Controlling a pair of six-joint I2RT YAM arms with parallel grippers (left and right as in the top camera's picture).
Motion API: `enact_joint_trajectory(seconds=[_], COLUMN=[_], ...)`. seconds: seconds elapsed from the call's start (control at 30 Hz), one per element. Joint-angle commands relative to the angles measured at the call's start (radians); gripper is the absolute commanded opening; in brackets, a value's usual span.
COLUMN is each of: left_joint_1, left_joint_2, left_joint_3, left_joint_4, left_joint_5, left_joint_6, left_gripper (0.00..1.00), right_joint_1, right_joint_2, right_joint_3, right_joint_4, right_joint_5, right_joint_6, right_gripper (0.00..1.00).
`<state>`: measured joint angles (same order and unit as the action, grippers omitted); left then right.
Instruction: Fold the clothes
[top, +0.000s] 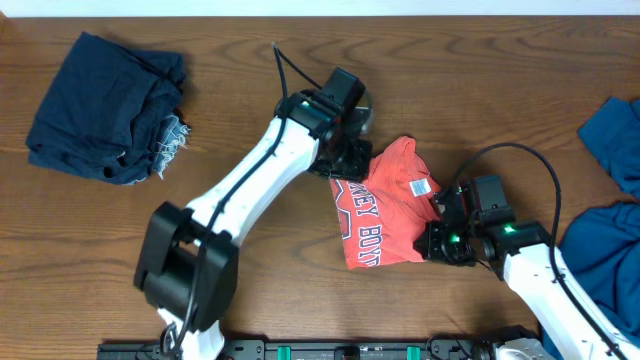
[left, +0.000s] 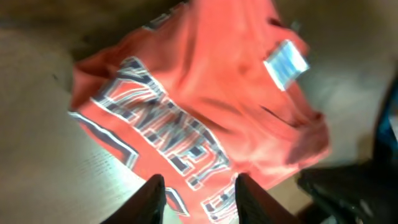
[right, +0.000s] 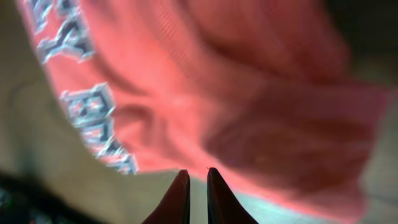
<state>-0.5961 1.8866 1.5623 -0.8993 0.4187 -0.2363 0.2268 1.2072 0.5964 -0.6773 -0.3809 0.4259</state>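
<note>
The clothes in play are a coral-red T-shirt (top: 385, 205), lying folded into a compact shape mid-table, white lettering (top: 362, 215) and white neck label (top: 421, 187) facing up. My left gripper (top: 345, 160) hovers at its far left corner. In the left wrist view the shirt (left: 205, 93) fills the frame, and the left gripper (left: 200, 186) stands open above the lettering with nothing held. My right gripper (top: 440, 235) sits at the shirt's near right edge. In the right wrist view its fingers (right: 179, 193) are narrowly parted at the hem (right: 280, 143), with only bare table between them.
A crumpled dark navy garment (top: 105, 110) lies at the far left. Blue clothes (top: 610, 250) are heaped at the right edge, another blue piece (top: 615, 135) above them. The arms' base rail (top: 350, 350) runs along the table's front edge.
</note>
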Motion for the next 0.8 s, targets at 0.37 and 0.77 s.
enact_joint_trajectory(seconds=[0.37, 0.77], left_joint_1=[-0.061, 0.018], left_joint_2=[0.155, 0.208], left_joint_3=[-0.236, -0.179], left_joint_4=[0.128, 0.359], left_joint_5=[-0.012, -0.197], left_joint_6=[-0.133, 0.068], left_gripper=[0.24, 0.28], right_joint_1=[0.001, 0.002], right_joint_2=[0.178, -0.055], right_joint_3=[0.031, 0.116], right_joint_4=[0.091, 0.034], right_joint_5=[0.074, -0.022], right_joint_6=[0.126, -0.031], right_gripper=[0.06, 0.14])
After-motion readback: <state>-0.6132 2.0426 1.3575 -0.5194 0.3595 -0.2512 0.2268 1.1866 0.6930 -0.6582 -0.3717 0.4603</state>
